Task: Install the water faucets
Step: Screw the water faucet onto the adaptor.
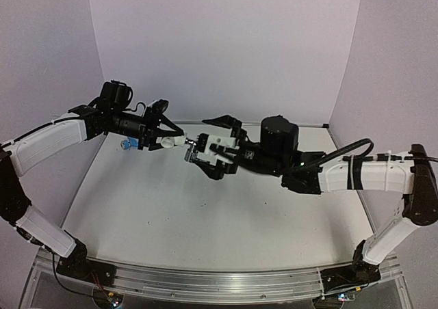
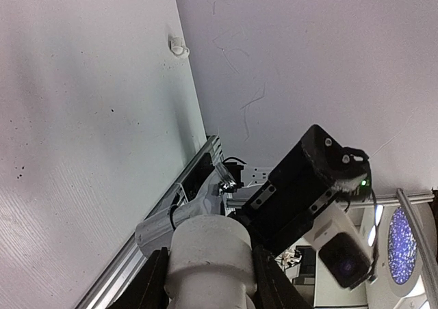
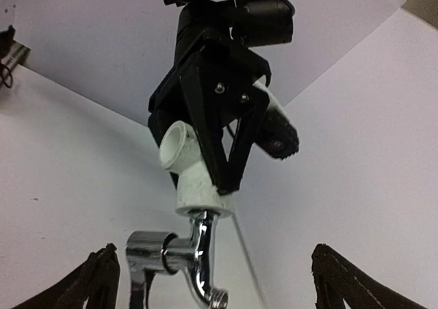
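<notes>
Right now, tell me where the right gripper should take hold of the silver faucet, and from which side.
Probably the chrome body of the silver faucet, just below the white fitting. Its stem sits inside that fitting, which the left gripper holds, so only body, side cap and spout are free. Come in from the spout end, where the open right gripper straddles it.

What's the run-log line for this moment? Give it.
left claw: shut on white fitting | silver tap: in fitting's end | right claw: open, astride tap | blue tap: on table
</notes>
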